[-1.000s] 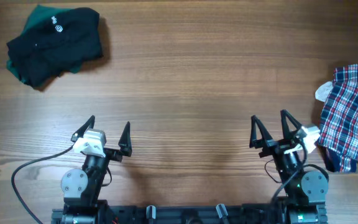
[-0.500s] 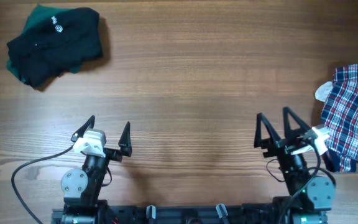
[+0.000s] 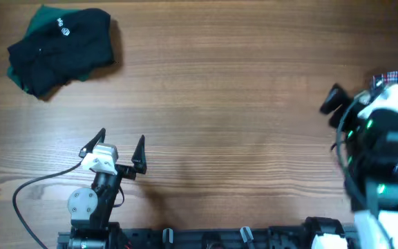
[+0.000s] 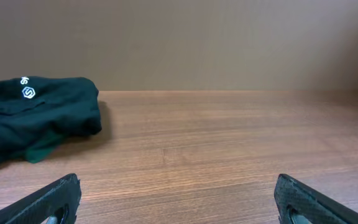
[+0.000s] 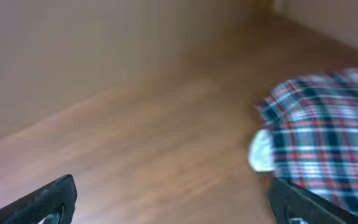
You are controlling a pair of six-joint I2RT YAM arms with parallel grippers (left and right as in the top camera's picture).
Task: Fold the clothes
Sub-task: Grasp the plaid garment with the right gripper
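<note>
Approach step. Hovering by plaid garment point(image 5: 328, 140) at table's point(image 3: 220, 83) 3 o'clock edge, right tool point(image 5: 173, 193) spread wide, empty; left tool point(image 3: 121, 136) gaping too, idle. Next: drop, pinch an edge, drag centreward.

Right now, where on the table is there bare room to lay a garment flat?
The whole middle of the table is bare, between the dark garment far left and the plaid garment at the right edge. Crowded: the right edge, where the right gripper hangs near the plaid.
</note>
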